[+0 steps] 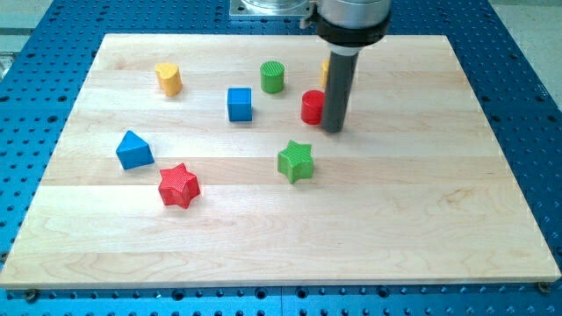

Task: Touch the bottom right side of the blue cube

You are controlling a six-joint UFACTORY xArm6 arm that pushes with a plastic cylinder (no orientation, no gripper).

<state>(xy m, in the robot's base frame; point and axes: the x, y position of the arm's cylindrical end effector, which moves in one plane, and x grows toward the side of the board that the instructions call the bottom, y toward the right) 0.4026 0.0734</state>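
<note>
The blue cube (239,104) sits on the wooden board (421,202) left of centre in the upper half. My tip (333,128) rests on the board to the cube's right and slightly lower, well apart from it. The tip stands right beside a red cylinder (312,107), at its lower right. A yellow block (326,72) is mostly hidden behind the rod.
A green cylinder (272,76) stands up and to the right of the blue cube. A yellow heart-like block (169,79) is at upper left. A blue triangular block (133,150) and a red star (179,185) lie lower left. A green star (296,161) lies below the tip.
</note>
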